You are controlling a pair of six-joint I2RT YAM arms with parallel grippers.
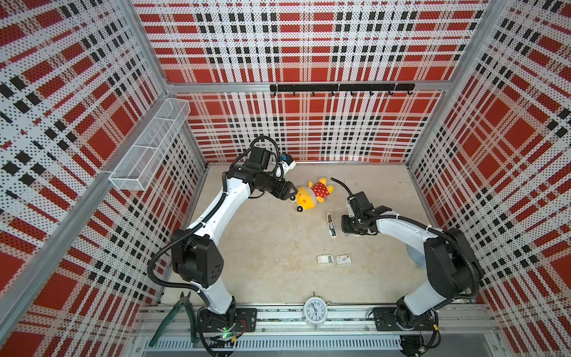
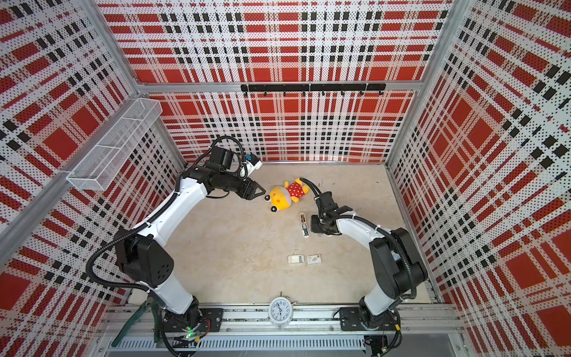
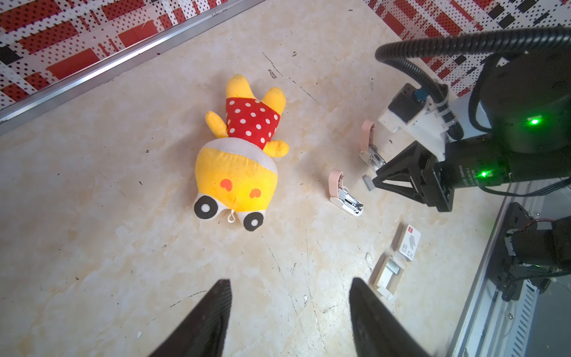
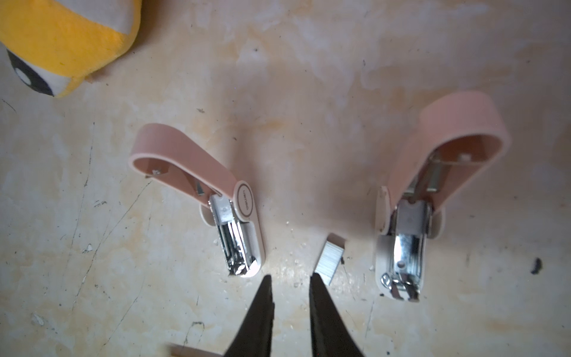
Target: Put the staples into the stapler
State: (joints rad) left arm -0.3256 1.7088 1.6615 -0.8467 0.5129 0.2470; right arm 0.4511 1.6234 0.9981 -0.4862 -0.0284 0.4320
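Beige, scuffed stone-look tabletop fills both top views. There the right pincer points down just beside an opened pink-lidded stapler with a chrome magazine, its own body covering whatever lies beneath. The left pincer hangs well apart from it, tips close to a yellow plush toy in a red spotted dress. A white cardboard box and its pulled-out white tray lie on the near side of the right pincer, toward that arm's base, with wide bare table around. The left wrist view adds what is hidden there: a second pink stapler, also opened, on the right pincer's other side, and a short silvery-grey strip of staples at its tips. The left pincer's own fingers stand wide apart, released, around nothing. Only the right wrist view shows the strip flat on the table between the two staplers, right at the outer edge of one fingertip, in neither magazine. The right pincer's jaws are slightly parted and empty, with bare table either side of the strip.
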